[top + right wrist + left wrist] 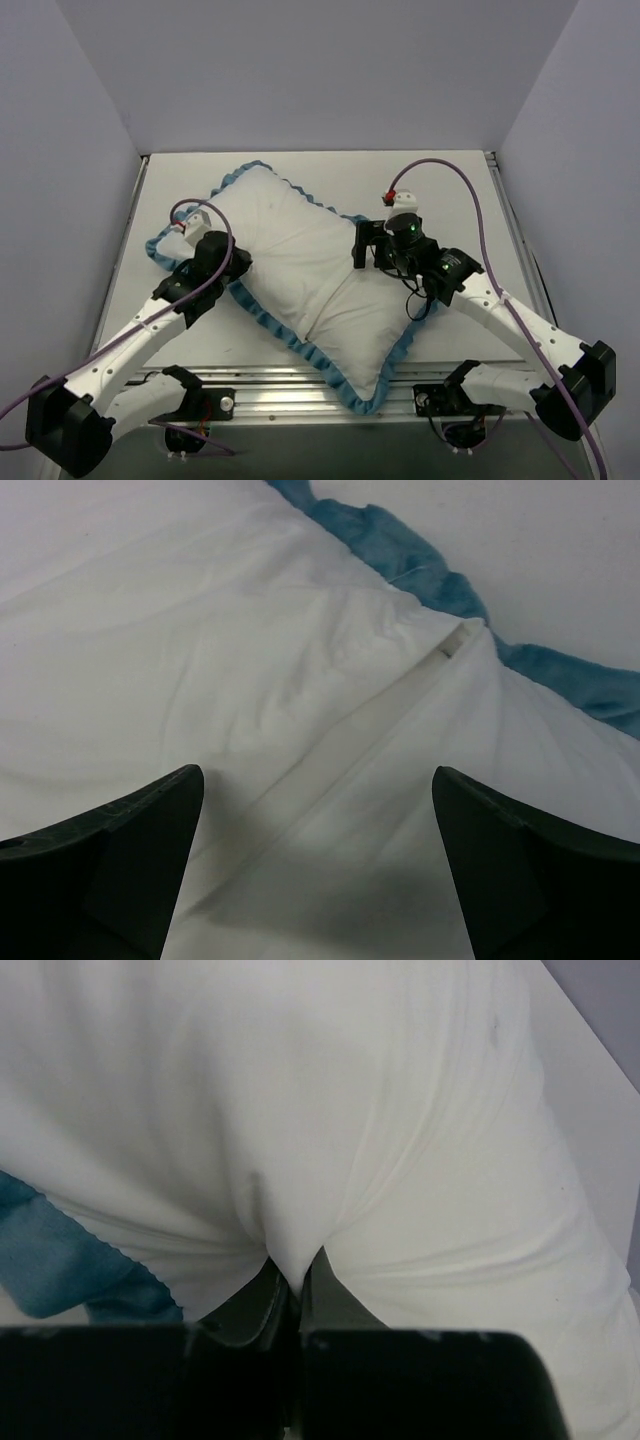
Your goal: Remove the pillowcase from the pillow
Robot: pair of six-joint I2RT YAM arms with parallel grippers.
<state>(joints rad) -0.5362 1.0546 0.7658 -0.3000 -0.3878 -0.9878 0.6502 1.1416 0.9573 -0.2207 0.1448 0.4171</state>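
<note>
Lying white-side up, teal-frilled pillowcase (290, 250); left gripper (293, 1268) pinching its fabric, right gripper (316, 775) spread wide

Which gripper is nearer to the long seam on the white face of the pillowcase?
Right. The right gripper hangs open just above the seam, which runs between its fingers. The left gripper is at the opposite edge, shut on a fold of the pillowcase.

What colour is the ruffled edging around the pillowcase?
Teal blue; the pillowcase edging shows best in the right wrist view.
</note>
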